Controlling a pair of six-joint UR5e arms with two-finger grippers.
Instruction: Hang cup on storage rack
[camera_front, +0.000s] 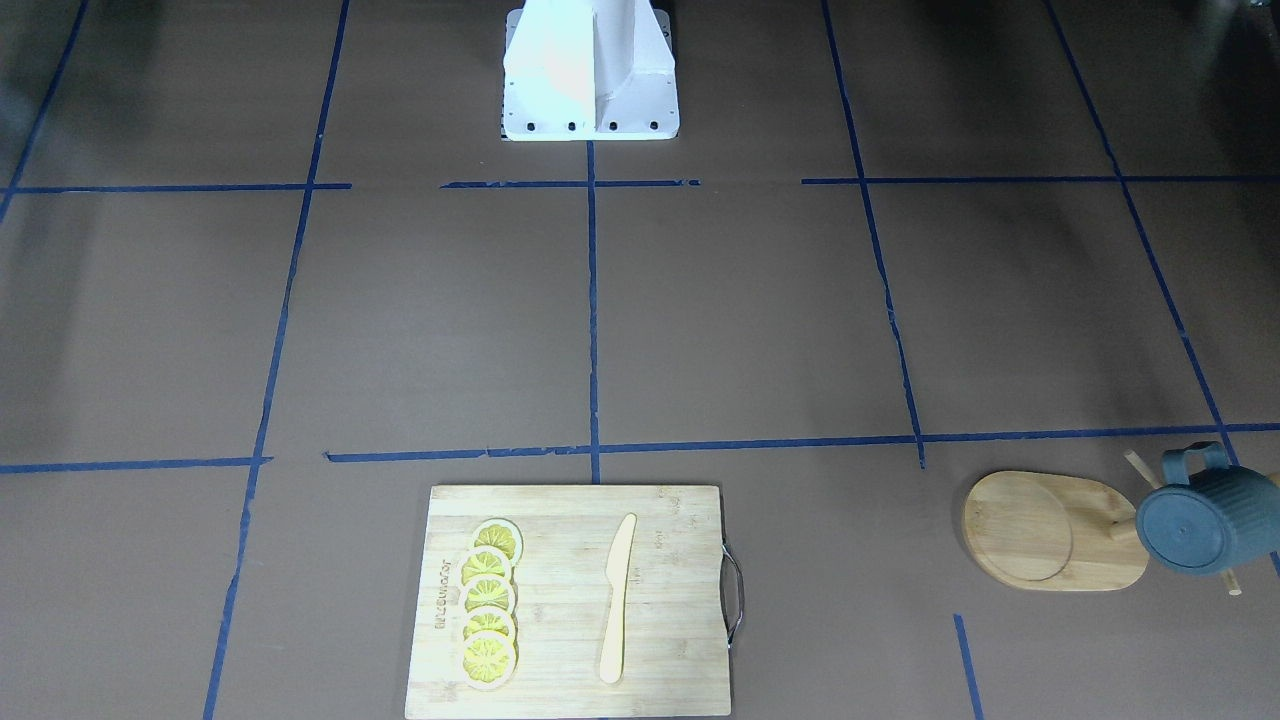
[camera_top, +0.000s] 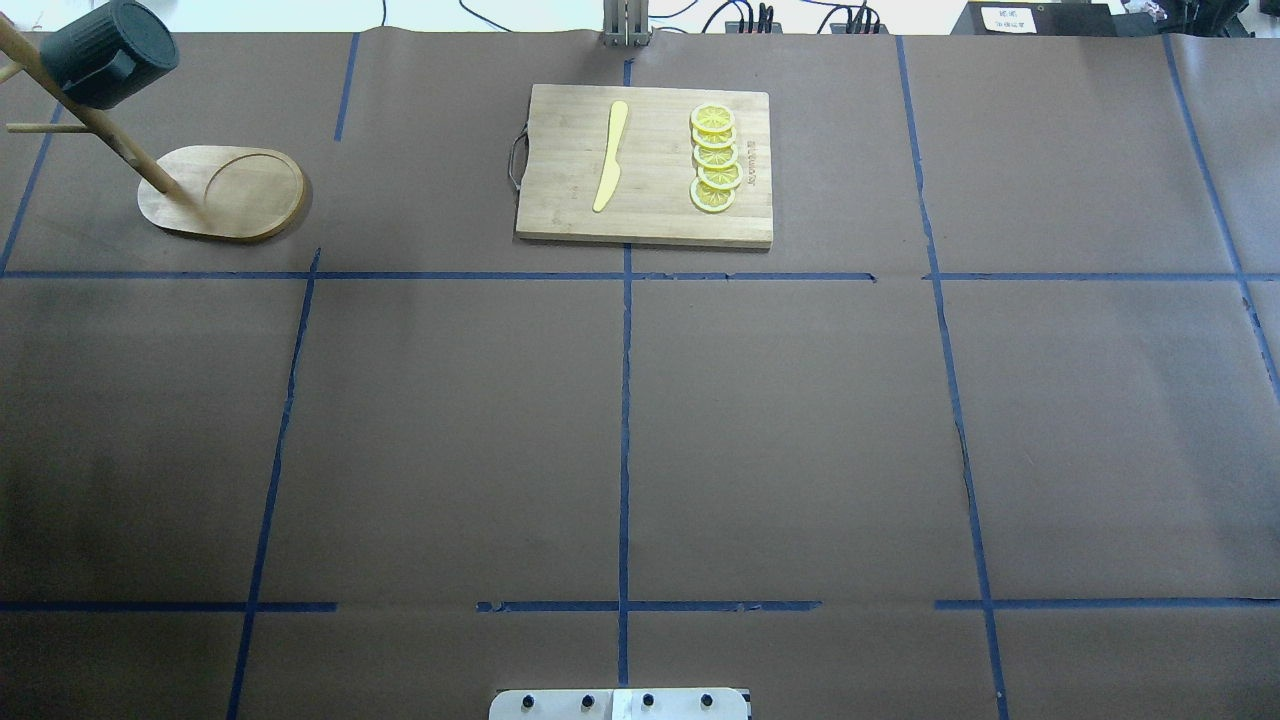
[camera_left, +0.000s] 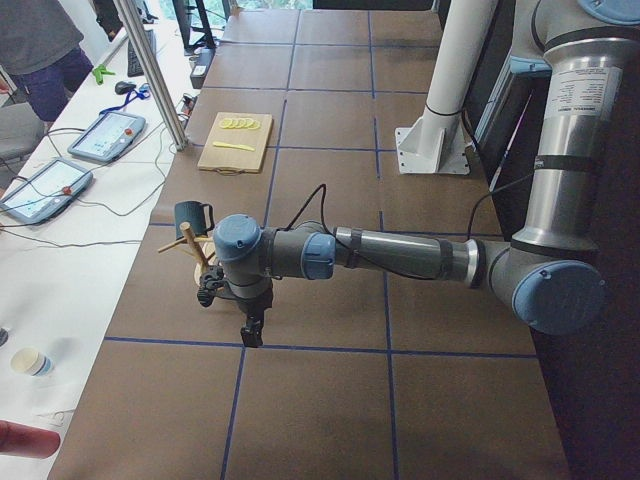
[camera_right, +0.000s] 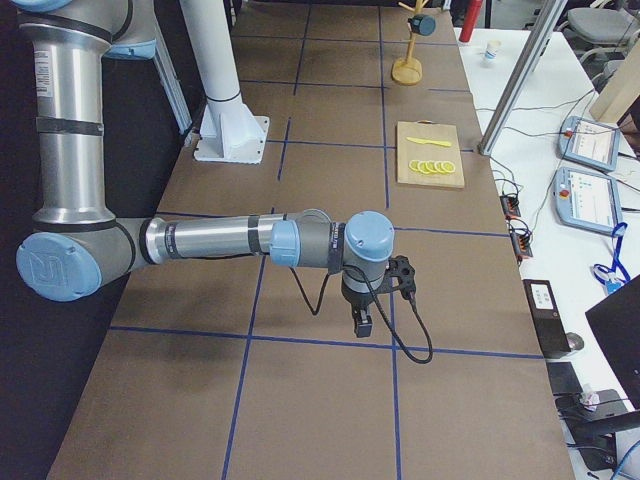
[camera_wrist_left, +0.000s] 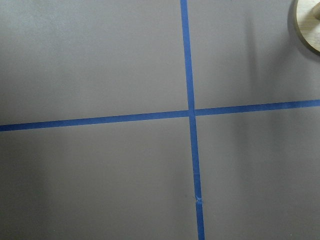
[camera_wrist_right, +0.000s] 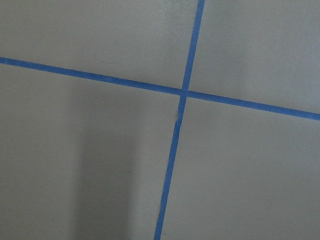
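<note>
One cup (camera_top: 108, 52) high up on the storage rack (camera_top: 262, 212).

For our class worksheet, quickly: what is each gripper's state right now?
Left gripper: cannot be told; only a side view shows it.
Right gripper: cannot be told, for the same reason.

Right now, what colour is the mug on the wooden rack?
The ribbed mug is dark blue-grey, clearest in the front-facing view.

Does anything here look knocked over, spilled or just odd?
Nothing stands out. The cup hangs on a peg of the storage rack, and the lemon slices and knife lie neatly on the cutting board. Only the blue tape lines show small gaps.
</note>
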